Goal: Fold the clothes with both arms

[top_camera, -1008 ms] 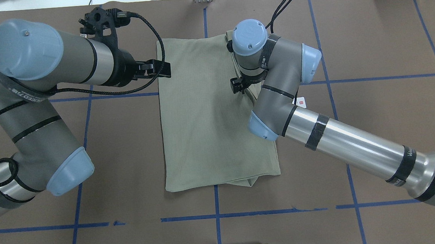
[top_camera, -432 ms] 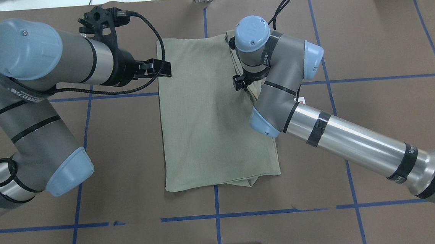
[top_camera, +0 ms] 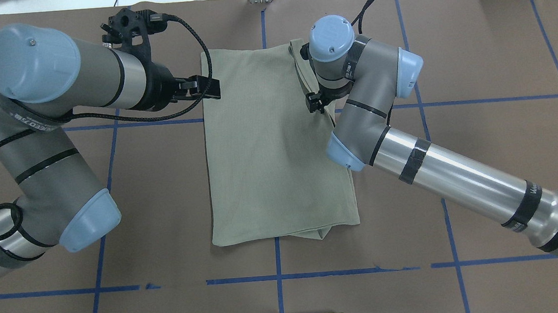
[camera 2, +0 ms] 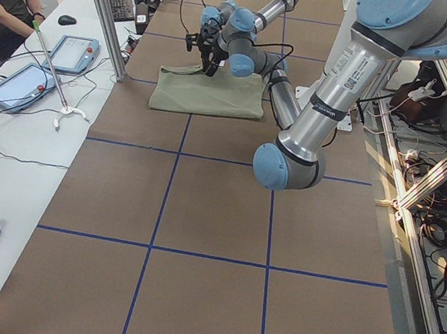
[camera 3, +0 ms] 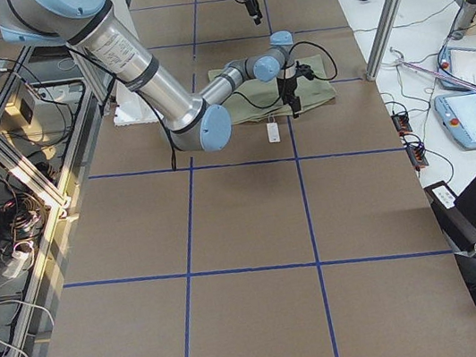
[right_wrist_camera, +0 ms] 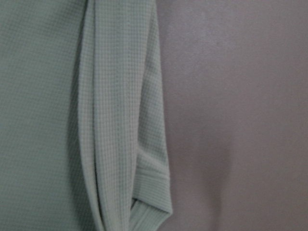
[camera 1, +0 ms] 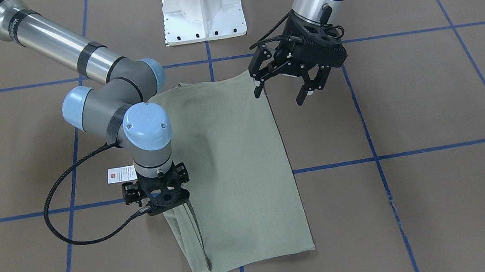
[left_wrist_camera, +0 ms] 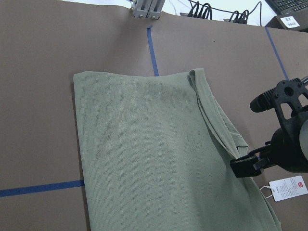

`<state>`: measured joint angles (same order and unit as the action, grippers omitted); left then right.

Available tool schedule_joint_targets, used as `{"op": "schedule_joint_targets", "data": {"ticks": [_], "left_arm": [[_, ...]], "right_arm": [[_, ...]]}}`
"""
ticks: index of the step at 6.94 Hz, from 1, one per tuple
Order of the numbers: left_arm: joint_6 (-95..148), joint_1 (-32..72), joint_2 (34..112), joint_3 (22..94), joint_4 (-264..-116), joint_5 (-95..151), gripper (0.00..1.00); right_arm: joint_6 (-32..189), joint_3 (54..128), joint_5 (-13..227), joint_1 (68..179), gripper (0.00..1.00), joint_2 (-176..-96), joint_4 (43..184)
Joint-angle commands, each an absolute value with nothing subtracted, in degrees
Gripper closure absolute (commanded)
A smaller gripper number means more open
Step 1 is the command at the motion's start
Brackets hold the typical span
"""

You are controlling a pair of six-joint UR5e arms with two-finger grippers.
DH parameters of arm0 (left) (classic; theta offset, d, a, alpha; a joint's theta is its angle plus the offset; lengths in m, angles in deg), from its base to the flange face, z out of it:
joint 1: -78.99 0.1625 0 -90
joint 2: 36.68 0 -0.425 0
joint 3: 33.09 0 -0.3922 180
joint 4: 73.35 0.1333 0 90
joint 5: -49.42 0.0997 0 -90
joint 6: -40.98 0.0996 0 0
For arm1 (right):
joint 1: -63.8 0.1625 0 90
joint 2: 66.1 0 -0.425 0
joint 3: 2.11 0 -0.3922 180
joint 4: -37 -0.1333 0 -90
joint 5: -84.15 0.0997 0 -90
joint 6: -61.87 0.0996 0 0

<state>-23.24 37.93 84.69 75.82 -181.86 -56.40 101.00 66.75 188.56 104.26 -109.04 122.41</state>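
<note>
shirt (top_camera: 269,152): folded into a long rectangle, flat at the centre of the table (top_camera: 474,64).
left claw (camera 1: 281,95): fingers apart, at the shirt's 10 o'clock edge, seen from overhead.
right claw (camera 1: 161,203): points down on the 2 o'clock edge; fingers apart.

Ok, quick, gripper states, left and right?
Left gripper: open, empty, at a corner of the shirt.
Right gripper: low over the shirt edge, open.

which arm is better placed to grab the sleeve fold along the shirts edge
Probably the right. The right gripper sits low over the sleeve fold on the shirt; the left gripper hangs open, off the opposite edge.
</note>
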Motion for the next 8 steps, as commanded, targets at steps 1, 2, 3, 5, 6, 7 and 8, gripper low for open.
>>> {"op": "schedule_joint_targets", "data": {"ticks": [1,2,3,5,6,7,8], "left_arm": [[-23.3,38.0,84.8,75.7,-181.9,-56.4,0.0],[-23.2,38.0,84.6,75.8,-181.9,-56.5,0.0],[-22.8,37.9,84.5,75.7,-182.0,-56.5,0.0],[-22.6,37.9,84.5,75.7,-182.0,-56.5,0.0],[-22.7,37.9,84.3,75.7,-182.0,-56.6,0.0],[-23.3,37.9,84.2,75.5,-181.9,-57.2,0.0],[-27.5,38.4,81.4,75.8,-182.1,-61.9,0.0]], "right_arm": [[96.7,66.8,188.6,106.6,0.0,-111.8,122.2],[95.5,66.8,188.8,107.6,0.0,-111.8,122.2],[96.0,66.8,189.3,107.7,0.0,-110.0,122.3],[96.5,66.5,189.4,107.9,0.0,-107.2,122.5],[96.8,66.9,191.4,108.1,0.0,-107.2,122.3],[97.8,71.6,195.5,108.4,0.0,-108.9,122.9],[102.0,79.7,195.9,108.3,0.0,-113.6,124.2]]}}
